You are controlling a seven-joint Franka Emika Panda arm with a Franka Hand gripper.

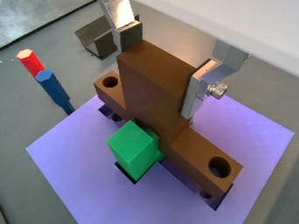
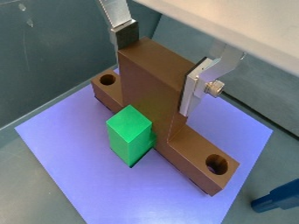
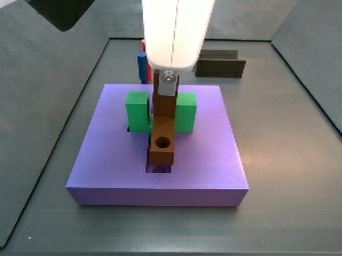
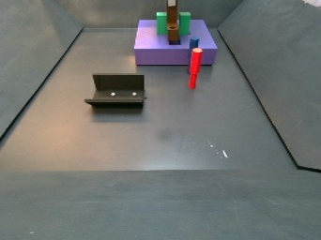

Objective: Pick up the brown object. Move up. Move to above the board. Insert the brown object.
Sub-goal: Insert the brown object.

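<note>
My gripper (image 1: 163, 63) points straight down over the middle of the board (image 1: 251, 140), and its two silver fingers (image 2: 201, 83) are clamped on the upright block part of the brown object (image 2: 158, 87), one plate flat against each side. In both wrist views the plates press on the wood with no gap.

The brown object (image 3: 163, 140) is one piece: its long bar is held just above the central slot of the board (image 3: 207, 165), with one round hole near each end, two in all. The block part stands up from the bar's middle between my fingers.

One green block (image 2: 131, 136) stands on the board touching the bar's side in the wrist views; in a side view green (image 3: 187, 110) shows on both sides of the bar.

Off the board, near its edge, I count one red peg (image 1: 30, 61) and one blue peg (image 1: 52, 89), standing just beside each other on the floor. One fixture (image 4: 116, 91) stands well apart, out on the open floor.

My arm (image 3: 178, 30) drops vertically from above, wrist directly over the board's centre.
</note>
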